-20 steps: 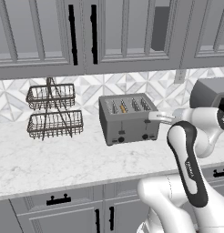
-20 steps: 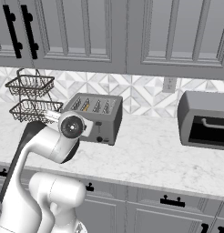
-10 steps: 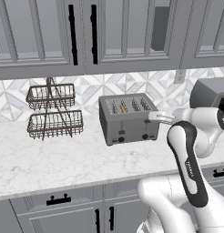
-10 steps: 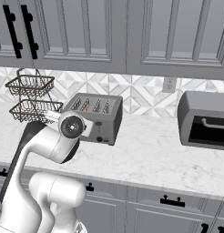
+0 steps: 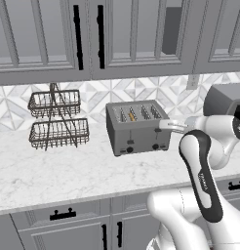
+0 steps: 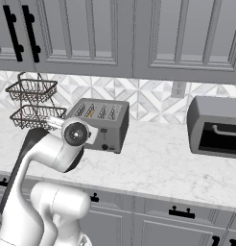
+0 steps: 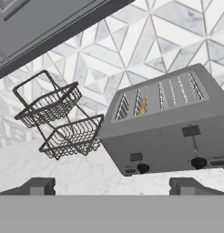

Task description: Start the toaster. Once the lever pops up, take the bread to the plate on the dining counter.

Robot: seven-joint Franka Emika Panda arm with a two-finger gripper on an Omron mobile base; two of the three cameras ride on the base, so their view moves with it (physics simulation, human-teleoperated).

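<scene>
The grey four-slot toaster stands on the marble wall counter against the patterned tiles. A thin orange-brown bread slice sits sunk in its second slot from the left. On the toaster's front, the left lever sits low and the right lever sits high. My gripper is open, its fingertips wide apart with nothing between them. It hangs in front of the toaster, short of touching it. In the left base view my hand shows by the toaster's right end.
A two-tier dark wire basket stands left of the toaster. A larger grey microwave-like box sits to the right. Grey upper cabinets hang above; bare marble counter lies in front.
</scene>
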